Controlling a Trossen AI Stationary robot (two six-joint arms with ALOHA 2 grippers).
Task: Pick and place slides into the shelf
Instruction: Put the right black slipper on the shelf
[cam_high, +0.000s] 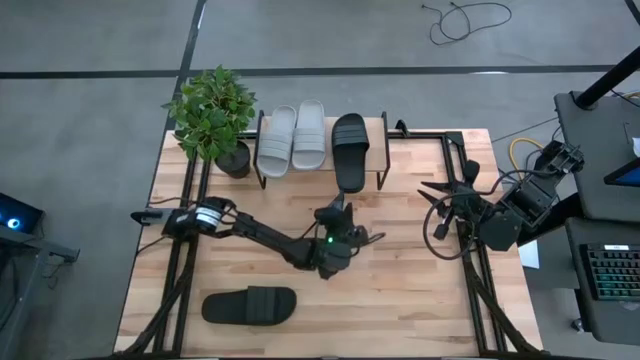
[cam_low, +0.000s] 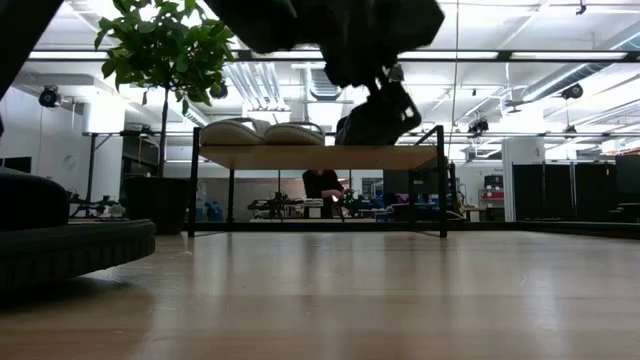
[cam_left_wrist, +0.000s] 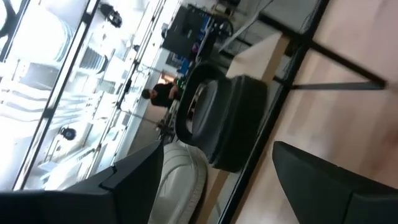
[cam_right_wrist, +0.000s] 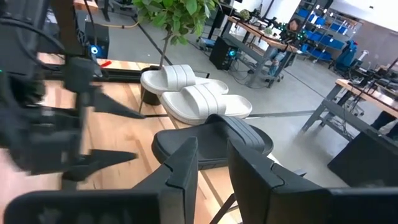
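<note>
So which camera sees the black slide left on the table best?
The high view: the black slide on the table shows whole, near the front left. The low view catches only its dark side at the left edge; neither wrist view shows it.

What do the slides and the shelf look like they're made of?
Light grey slides: probably moulded foam or rubber, matte, with ribbed straps and no seams showing.
Black slide on the shelf and black slide on the table: same look, matte and one-piece.
Shelf: pale wood-look top board with visible grain, on thin black legs, likely metal.
</note>
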